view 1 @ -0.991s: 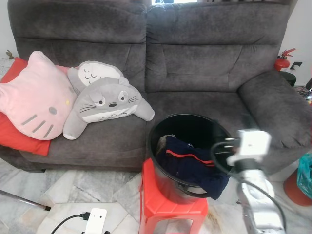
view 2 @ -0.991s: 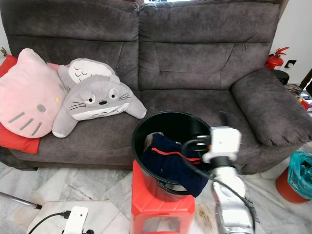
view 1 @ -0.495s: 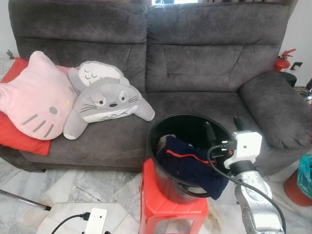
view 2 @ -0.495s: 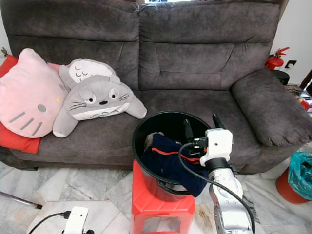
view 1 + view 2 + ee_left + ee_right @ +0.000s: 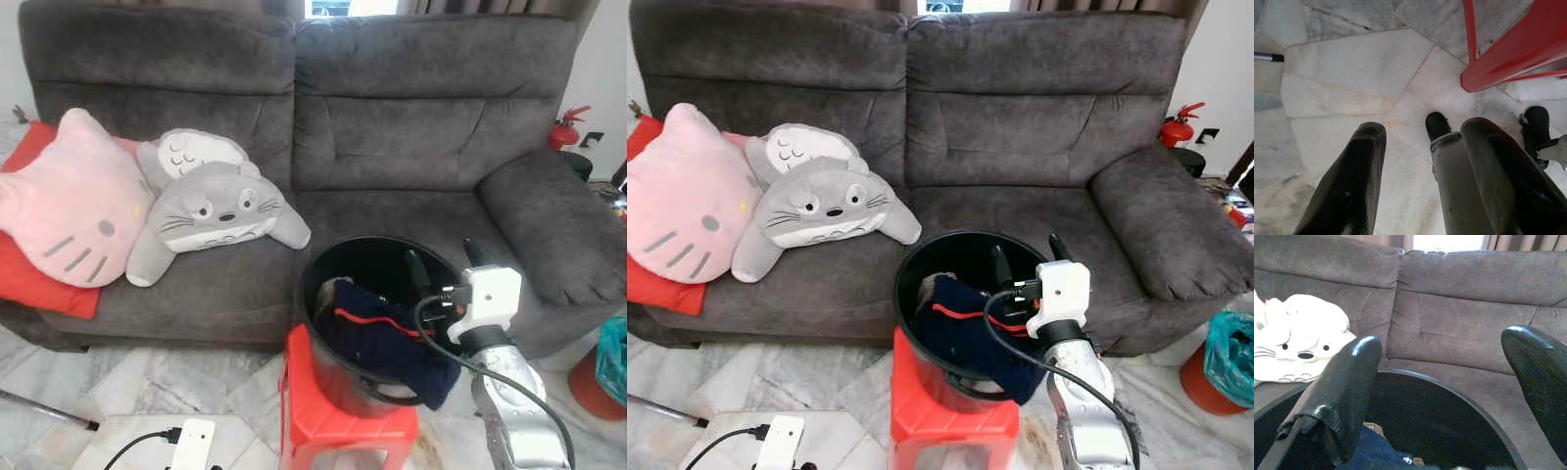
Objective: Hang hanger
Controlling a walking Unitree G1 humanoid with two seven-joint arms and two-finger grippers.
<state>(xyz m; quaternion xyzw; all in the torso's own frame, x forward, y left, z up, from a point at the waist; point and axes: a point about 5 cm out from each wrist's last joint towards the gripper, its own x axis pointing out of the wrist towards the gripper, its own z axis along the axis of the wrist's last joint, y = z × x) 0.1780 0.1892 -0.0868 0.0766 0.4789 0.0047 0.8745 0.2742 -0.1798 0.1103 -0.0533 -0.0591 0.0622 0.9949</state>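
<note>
My right tool (image 5: 1026,258) sits at the right rim of the black bucket (image 5: 921,262); its 2 fingers (image 5: 1344,394) run off the wrist picture's edges. The navy garment (image 5: 965,333) hides the bucket's bottom, and what lies under it I cannot tell. The bucket covers most of the red stool's (image 5: 940,426) seat; its legs are cut off below. The pink cushion (image 5: 59,211) hides much of the red cushion (image 5: 39,284). My left tool's fingers (image 5: 1352,186) are cropped at the base. The teal bag (image 5: 1229,357) is cut by the frame.
</note>
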